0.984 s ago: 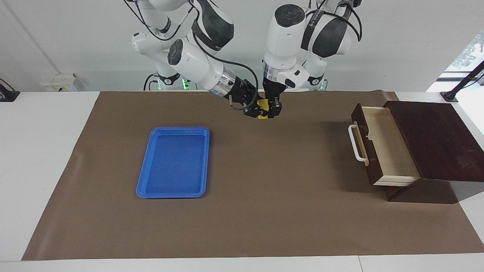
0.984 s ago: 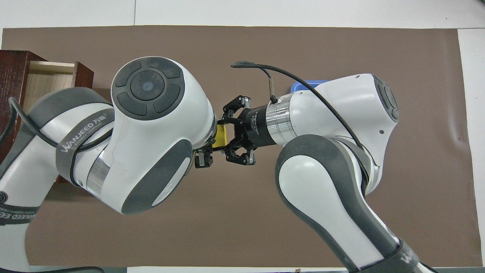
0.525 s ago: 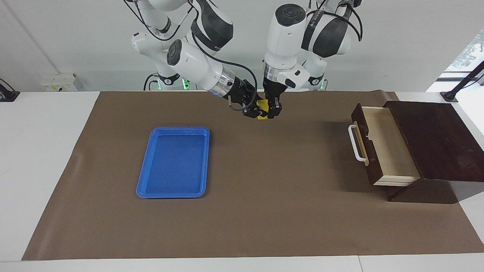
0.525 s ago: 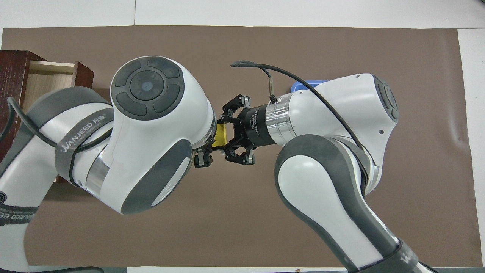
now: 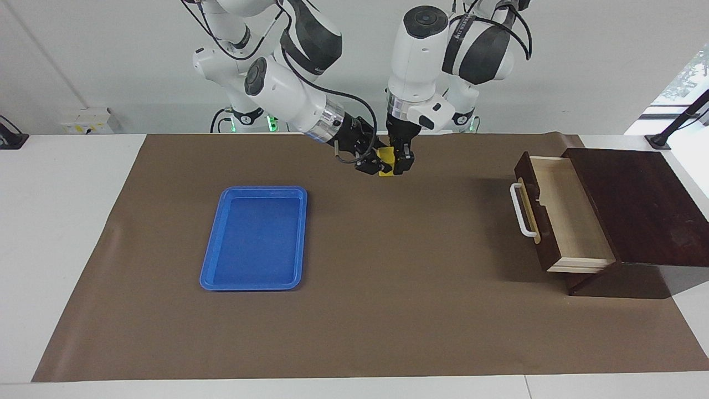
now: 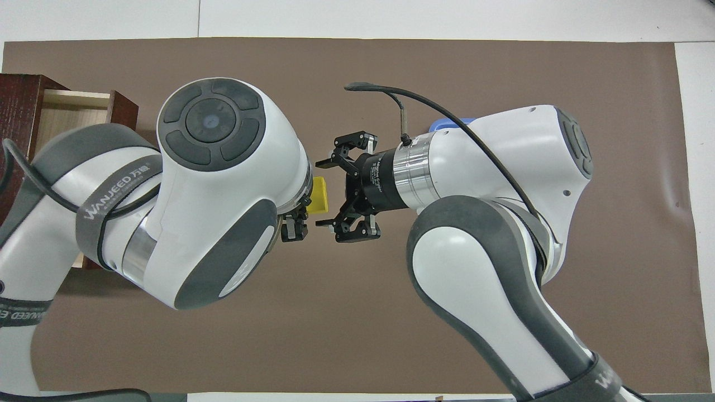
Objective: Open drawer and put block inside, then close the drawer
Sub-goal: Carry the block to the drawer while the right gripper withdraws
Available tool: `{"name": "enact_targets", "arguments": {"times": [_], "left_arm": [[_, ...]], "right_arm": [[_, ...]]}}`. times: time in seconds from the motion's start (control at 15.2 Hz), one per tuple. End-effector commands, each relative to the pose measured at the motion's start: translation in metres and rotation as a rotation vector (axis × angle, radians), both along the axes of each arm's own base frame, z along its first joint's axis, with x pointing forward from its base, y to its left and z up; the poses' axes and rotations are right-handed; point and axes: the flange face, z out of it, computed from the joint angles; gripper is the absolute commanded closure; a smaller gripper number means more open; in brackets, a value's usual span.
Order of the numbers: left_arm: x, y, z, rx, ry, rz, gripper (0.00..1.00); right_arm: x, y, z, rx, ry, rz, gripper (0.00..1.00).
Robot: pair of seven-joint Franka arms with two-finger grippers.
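Note:
The yellow block (image 5: pixel 385 165) hangs in the air over the brown mat, close to the robots' end. My left gripper (image 5: pixel 396 166) points straight down and is shut on it. My right gripper (image 5: pixel 370 164) comes in slanting down from the side with its jaws spread, just clear of the block. The overhead view shows the block (image 6: pixel 319 195) apart from the open right gripper (image 6: pixel 327 194). The drawer (image 5: pixel 565 216) stands pulled out of its dark box at the left arm's end, its pale inside bare and its white handle (image 5: pixel 520 210) showing. My left arm partly hides the drawer (image 6: pixel 70 114) from above.
A blue plastic tray (image 5: pixel 255 238) lies on the mat toward the right arm's end; from above only a sliver of the tray (image 6: pixel 453 120) shows past my right arm. The brown mat (image 5: pixel 388 310) covers most of the table.
My right gripper has opened, let go of the block and drawn back slightly. The block stays in my left gripper, which has hardly moved.

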Motion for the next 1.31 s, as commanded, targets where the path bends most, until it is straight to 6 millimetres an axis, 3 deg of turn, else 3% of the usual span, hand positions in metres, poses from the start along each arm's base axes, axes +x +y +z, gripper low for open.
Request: {"name": "enact_targets", "arguments": {"times": [0.0,0.33,0.52,0.79,1.11,1.18,1.25], "left_arm": [[0.003,-0.001,0.001,0.008,-0.012,0.013,1.00],[0.012,0.014,0.009,0.034,-0.031,0.005,1.00],[0.020,0.034,0.011,0.044,-0.014,-0.064,1.00],[0.044,0.097,0.012,0.063,0.027,-0.154,1.00],[0.079,0.199,0.012,0.058,0.051,-0.228,1.00],[0.088,0.248,0.014,0.054,0.055,-0.269,1.00],[0.094,0.285,0.013,0.050,0.055,-0.282,1.00]], "right_arm": [[0.006,-0.001,0.006,-0.013,-0.003,-0.019,0.00],[0.007,-0.003,0.007,-0.015,0.004,-0.012,0.00],[0.024,-0.038,0.007,-0.037,0.008,-0.041,0.00],[0.049,-0.117,0.014,-0.130,-0.040,-0.009,0.00],[0.040,-0.183,0.025,-0.272,-0.205,0.318,0.00],[0.030,-0.197,0.031,-0.327,-0.276,0.485,0.00],[0.024,-0.213,0.037,-0.366,-0.317,0.583,0.00]]}}
